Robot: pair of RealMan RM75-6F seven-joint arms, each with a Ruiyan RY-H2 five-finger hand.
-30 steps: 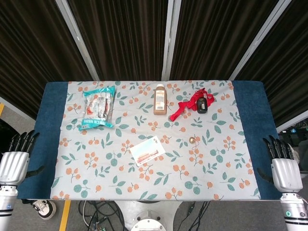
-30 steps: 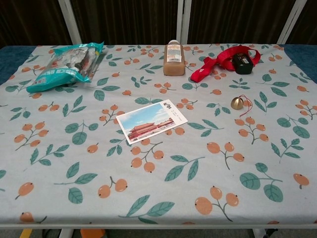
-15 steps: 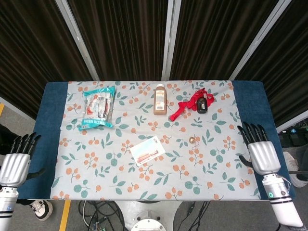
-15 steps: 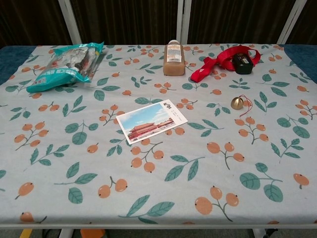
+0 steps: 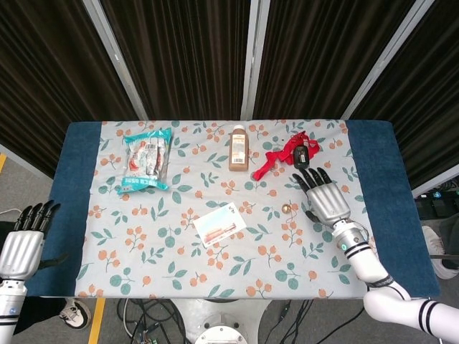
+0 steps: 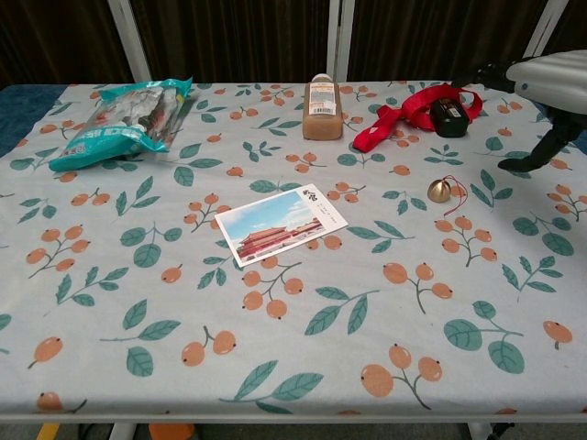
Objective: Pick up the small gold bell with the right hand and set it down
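The small gold bell [image 5: 285, 208] [image 6: 438, 191] lies on the floral cloth right of centre, a thin red cord trailing beside it. My right hand [image 5: 325, 196] [image 6: 545, 87] hovers over the table just right of the bell, fingers spread and empty, apart from the bell. My left hand [image 5: 21, 244] hangs off the table's left edge, fingers apart, holding nothing. The chest view shows only the right hand, at its upper right corner.
A postcard [image 5: 219, 224] lies near the middle. A brown bottle [image 5: 238, 148] stands at the back, with a red ribbon and black device [image 5: 300, 154] to its right. A teal snack bag [image 5: 145, 159] lies at the back left. Blue table edge [image 5: 75, 186] borders both sides.
My right hand has swung in from beyond the table's right edge to above the cloth beside the bell. The left hand has sunk slightly lower. The objects have not moved.
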